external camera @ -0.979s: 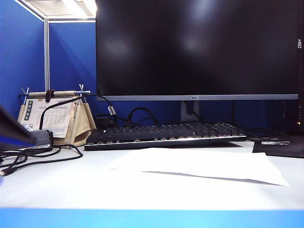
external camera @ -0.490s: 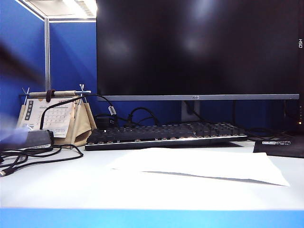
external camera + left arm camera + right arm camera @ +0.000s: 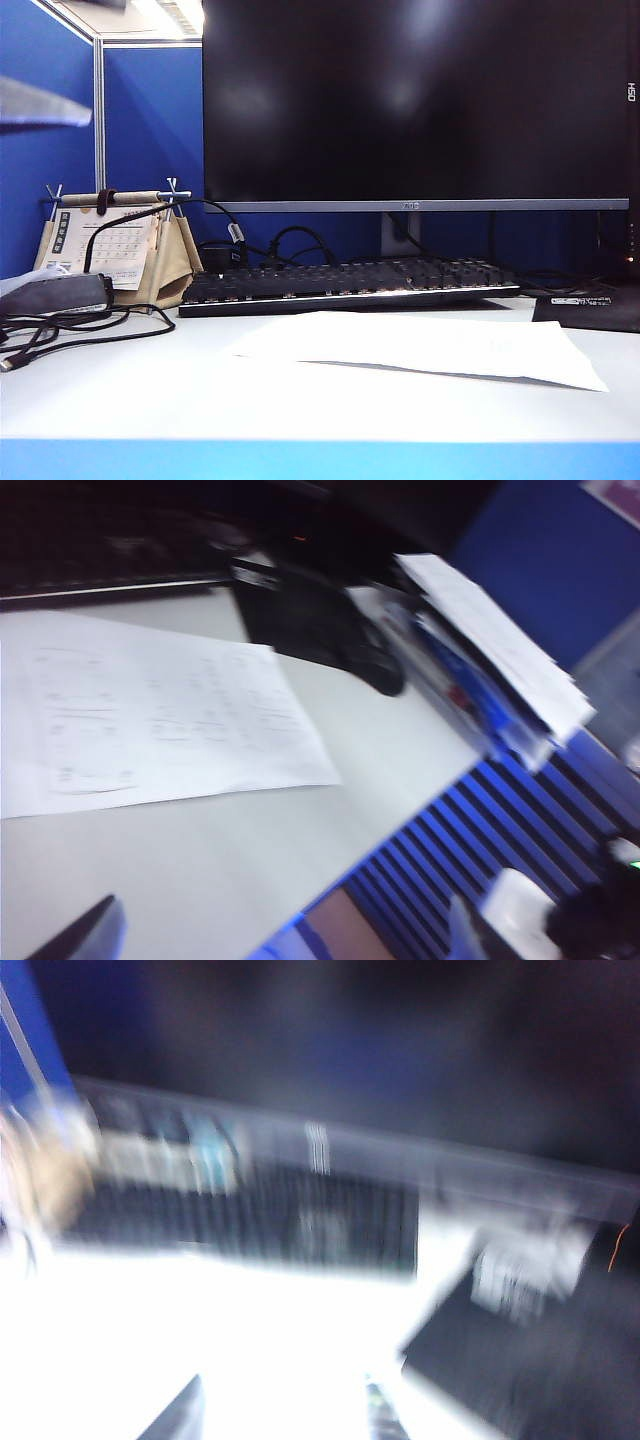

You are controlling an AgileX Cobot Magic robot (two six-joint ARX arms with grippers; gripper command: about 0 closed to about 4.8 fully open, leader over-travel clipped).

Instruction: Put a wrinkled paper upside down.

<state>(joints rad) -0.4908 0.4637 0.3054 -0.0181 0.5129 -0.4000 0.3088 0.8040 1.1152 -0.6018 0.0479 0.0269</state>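
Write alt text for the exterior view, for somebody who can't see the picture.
A large wrinkled paper lies untouched on a white desk in front of a black keyboard and a dark monitor. A desk calendar and tangled cables sit at left. Neither gripper clearly shows here; a blurred grey shape crosses the upper left.

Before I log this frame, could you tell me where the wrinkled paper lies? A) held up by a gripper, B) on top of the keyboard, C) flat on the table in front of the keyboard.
C: the wrinkled paper rests on the table, nearer than the keyboard, untouched.
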